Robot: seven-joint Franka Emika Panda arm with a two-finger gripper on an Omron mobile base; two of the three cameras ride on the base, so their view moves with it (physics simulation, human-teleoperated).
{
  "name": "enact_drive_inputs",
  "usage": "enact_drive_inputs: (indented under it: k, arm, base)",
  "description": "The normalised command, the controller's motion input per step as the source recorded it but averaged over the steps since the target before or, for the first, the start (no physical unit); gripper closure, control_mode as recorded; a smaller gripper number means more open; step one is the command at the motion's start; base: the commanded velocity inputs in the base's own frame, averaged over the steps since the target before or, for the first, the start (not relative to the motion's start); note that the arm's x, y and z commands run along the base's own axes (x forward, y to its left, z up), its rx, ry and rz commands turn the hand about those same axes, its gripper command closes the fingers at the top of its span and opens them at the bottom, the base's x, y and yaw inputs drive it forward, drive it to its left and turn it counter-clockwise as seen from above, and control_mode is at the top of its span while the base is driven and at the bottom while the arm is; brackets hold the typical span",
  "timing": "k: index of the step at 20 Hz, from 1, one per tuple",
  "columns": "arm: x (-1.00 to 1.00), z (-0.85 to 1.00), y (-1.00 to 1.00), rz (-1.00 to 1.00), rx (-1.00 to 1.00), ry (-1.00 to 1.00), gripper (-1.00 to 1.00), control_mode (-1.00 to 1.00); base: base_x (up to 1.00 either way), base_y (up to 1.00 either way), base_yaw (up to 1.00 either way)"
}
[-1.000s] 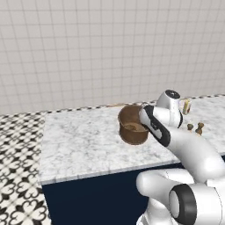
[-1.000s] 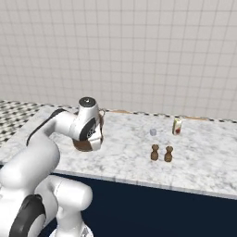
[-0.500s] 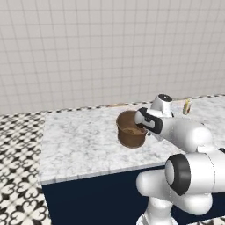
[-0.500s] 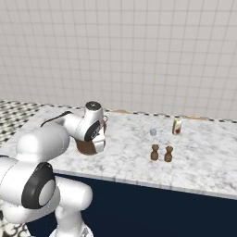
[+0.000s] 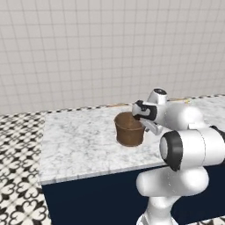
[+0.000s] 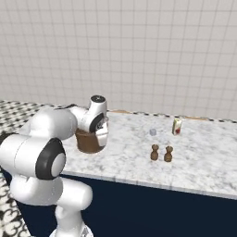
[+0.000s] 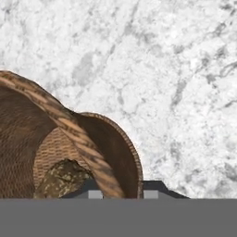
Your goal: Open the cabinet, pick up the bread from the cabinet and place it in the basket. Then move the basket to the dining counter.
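While resting on the dining counter [image 5: 74,145], basket [image 5: 129,129] with bread [image 7: 62,180] inside sat at gripper [image 7: 122,189], fingers straddling its rim, clamped or merely close unclear.

basket [image 6: 88,141] standing on dining counter [image 6: 203,162], left part, arm's hand pressed against its right rim | two small brown shakers [image 6: 161,153] side by side mid-counter | small grey cube [image 6: 152,132] and carton [image 6: 177,126] further back, near tiled wall [image 6: 139,51]
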Motion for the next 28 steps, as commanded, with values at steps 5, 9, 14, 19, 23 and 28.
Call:
enact_drive_inputs:
  k: [5,9,14,19,23,28]
  arm:
    - [-0.10,0.24,0.04,0.01,0.00,-0.12,-1.00,-1.00]
    - [-0.44,0.55,0.09,0.09,0.00,-0.39,-1.00,-1.00]
    - [-0.80,0.63,0.11,0.16,0.03,-0.55,-1.00,-1.00]
    - [-0.98,1.00,0.03,0.24,0.00,-0.26,-1.00,-1.00]
    - [-1.00,1.00,0.00,0.19,-0.01,-0.20,-1.00,-1.00]
    - [-1.00,1.00,0.01,0.09,-0.02,-0.18,-1.00,-1.00]
  base:
    - [0.00,0.00,0.00]
    - [0.00,0.00,0.00]
    - [0.00,0.00,0.00]
    - [0.00,0.00,0.00]
    - [0.00,0.00,0.00]
    - [0.00,0.00,0.00]
